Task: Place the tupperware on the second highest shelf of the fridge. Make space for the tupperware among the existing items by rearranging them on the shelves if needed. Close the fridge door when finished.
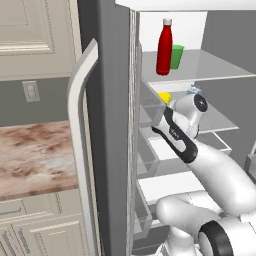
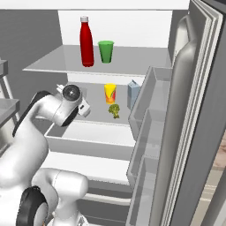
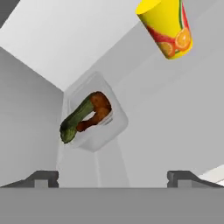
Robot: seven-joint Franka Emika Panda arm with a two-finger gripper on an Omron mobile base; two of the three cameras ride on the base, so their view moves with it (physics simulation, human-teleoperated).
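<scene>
The tupperware (image 3: 94,116), one translucent square box holding a green and an orange-red piece, sits on the pale shelf (image 3: 175,113), apart from the hand (image 3: 113,177), whose fingers stand wide and empty. The right base view adds one yellow cup (image 2: 110,93), one blue carton (image 2: 133,95), one broccoli floret (image 2: 114,110), one red bottle (image 2: 86,42) and one green cup (image 2: 106,51).

Flanking views toward fridge (image 1: 112,75) interior
</scene>
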